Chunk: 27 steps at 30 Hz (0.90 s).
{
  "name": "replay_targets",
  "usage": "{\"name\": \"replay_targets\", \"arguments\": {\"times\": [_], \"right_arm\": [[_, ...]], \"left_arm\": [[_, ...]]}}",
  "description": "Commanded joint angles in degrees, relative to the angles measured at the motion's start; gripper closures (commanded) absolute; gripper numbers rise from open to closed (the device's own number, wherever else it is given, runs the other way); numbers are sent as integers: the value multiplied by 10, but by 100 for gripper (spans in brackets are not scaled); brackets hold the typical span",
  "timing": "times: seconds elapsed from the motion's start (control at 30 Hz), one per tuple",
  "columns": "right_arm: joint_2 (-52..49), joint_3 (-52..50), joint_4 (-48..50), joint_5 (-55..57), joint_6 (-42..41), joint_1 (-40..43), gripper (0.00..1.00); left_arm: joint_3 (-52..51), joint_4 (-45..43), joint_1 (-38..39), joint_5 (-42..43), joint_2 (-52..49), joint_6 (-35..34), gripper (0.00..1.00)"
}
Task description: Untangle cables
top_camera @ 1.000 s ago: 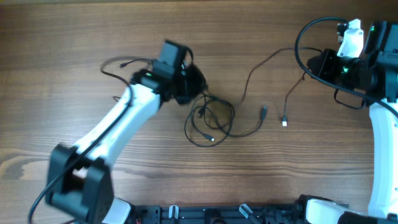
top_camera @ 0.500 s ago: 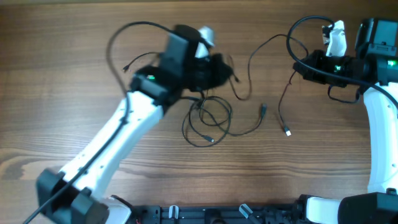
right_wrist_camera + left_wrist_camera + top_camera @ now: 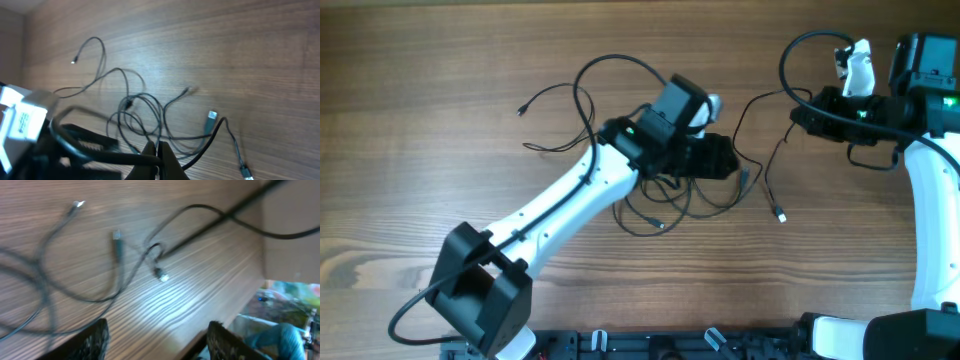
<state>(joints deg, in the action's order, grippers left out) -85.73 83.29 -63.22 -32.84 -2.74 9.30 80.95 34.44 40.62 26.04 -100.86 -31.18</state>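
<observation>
The cables are thin black cords. A loose tangle of them (image 3: 658, 208) lies mid-table, and one strand trails off left to a small plug (image 3: 523, 108). My left gripper (image 3: 725, 158) hovers over the tangle's right side. In the left wrist view it (image 3: 160, 342) is open with only bare wood between its fingers, and cable plugs (image 3: 116, 235) lie ahead. My right gripper (image 3: 798, 115) is shut on a cable (image 3: 770, 175) that hangs down to a plug (image 3: 780, 215). In the right wrist view the gripper (image 3: 157, 150) pinches that cord (image 3: 222, 125), with the tangle (image 3: 140, 112) beyond it.
A thick black arm cable (image 3: 620, 62) arcs above the left arm, and another (image 3: 810, 45) loops by the right wrist. The wooden table (image 3: 420, 180) ends at an edge (image 3: 252, 300) in the left wrist view. The arm bases sit along the front edge.
My left arm swung right, from left of the tangle to over its right side, and its jaws opened. The right gripper stayed shut on its cable and barely moved.
</observation>
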Motion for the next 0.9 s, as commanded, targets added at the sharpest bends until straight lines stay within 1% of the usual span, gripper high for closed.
{"name": "replay_targets", "arguments": {"times": [0.0, 0.1, 0.2, 0.33, 0.4, 0.47, 0.53, 0.63, 0.67, 0.8, 0.87], "right_arm": [[-7, -29, 2, 52, -4, -12, 96], [-8, -40, 17, 61, -5, -13, 96], [-6, -35, 86, 58, -62, -6, 96], [0, 19, 184, 8, -68, 10, 96], [3, 61, 218, 11, -68, 13, 96], [6, 109, 236, 50, -73, 20, 96], [6, 160, 235, 139, -109, 35, 96], [8, 190, 232, 218, -135, 66, 96], [11, 192, 228, 259, -163, 91, 96], [11, 191, 203, 317, -211, 168, 96], [9, 191, 190, 311, -213, 203, 96]], "left_arm": [[-1, 60, -63, -4, 6, 45, 38], [-1, 125, -130, -4, 6, 45, 37], [-1, 176, -186, -4, 6, 45, 35], [-2, 210, -229, -6, 6, 45, 34], [-2, 213, -235, -7, 6, 55, 34], [-2, 216, -235, -19, 6, 55, 33], [-2, 219, -233, -25, 6, 55, 33], [-2, 219, -232, -28, 6, 55, 33], [-2, 220, -232, -30, 6, 55, 33], [-2, 224, -232, -36, 6, 55, 33], [-2, 223, -232, -36, 6, 55, 33]]}}
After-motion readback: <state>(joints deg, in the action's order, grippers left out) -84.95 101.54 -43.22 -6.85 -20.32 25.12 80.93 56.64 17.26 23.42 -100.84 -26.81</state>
